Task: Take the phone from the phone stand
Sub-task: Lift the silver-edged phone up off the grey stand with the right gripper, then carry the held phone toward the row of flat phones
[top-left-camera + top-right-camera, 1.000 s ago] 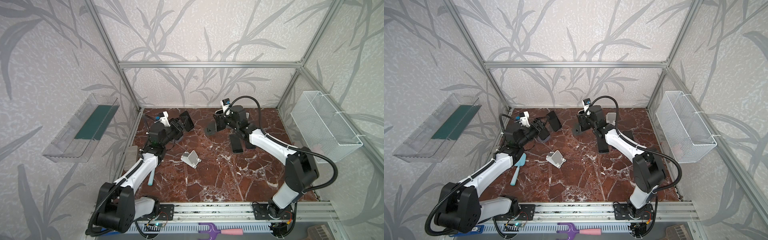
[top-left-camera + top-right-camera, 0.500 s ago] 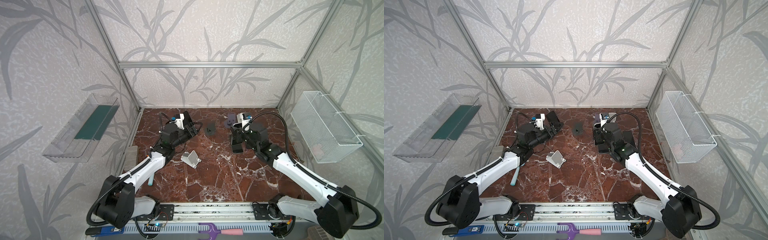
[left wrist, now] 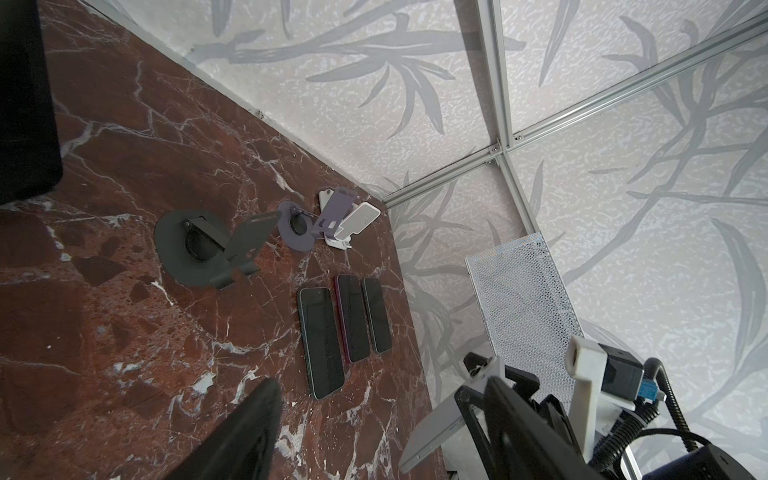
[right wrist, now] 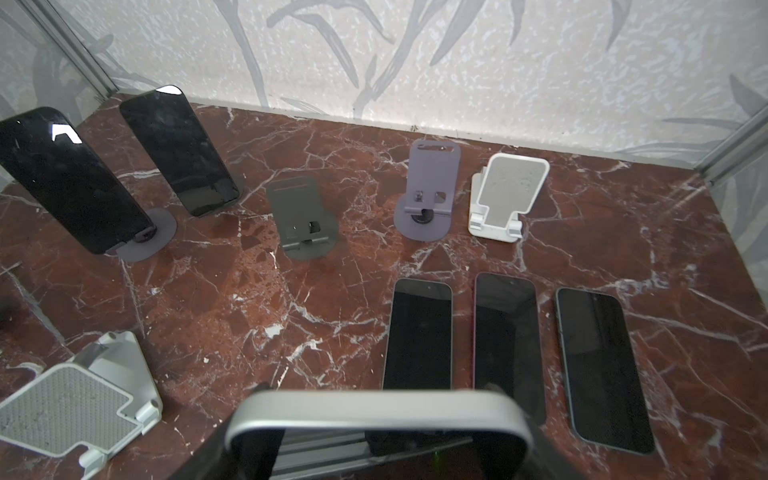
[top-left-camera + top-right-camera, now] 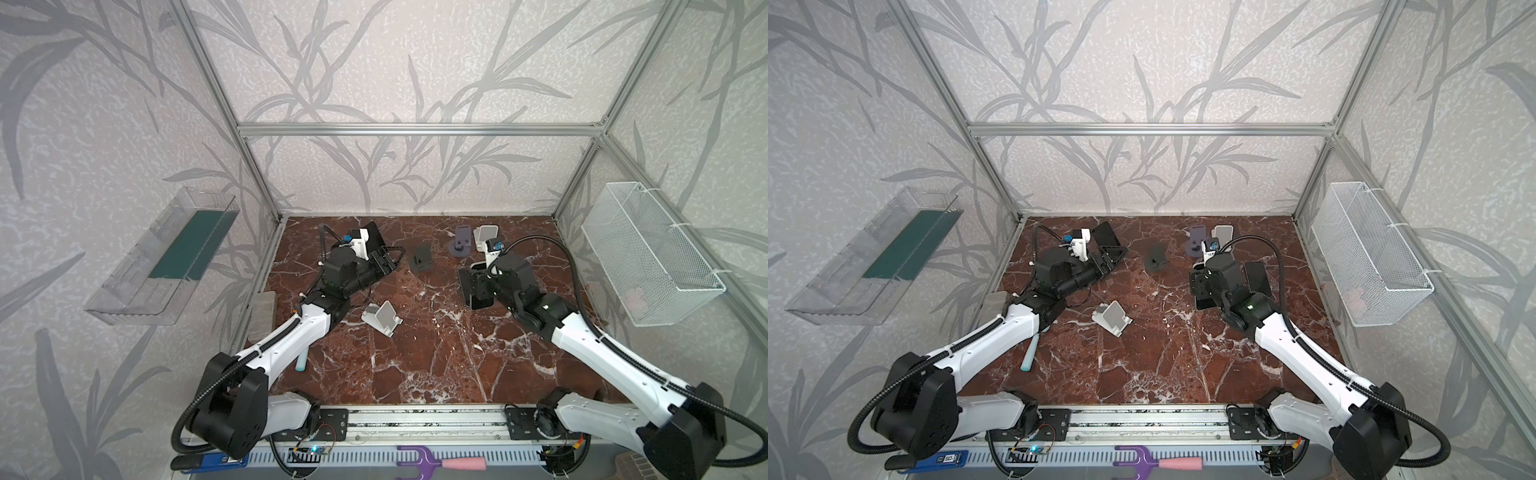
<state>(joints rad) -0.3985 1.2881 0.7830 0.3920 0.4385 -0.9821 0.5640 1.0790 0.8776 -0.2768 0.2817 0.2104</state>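
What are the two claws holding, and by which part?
The right gripper holds a silver-edged phone near one end; whether the left gripper holds anything cannot be told.

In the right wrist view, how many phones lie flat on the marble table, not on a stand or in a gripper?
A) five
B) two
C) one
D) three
D: a red-edged phone lies flat on the table, with a dark phone on one side and another dark phone on the other.

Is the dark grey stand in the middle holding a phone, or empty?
Empty. The dark grey stand shows a bare back and ledge, no phone.
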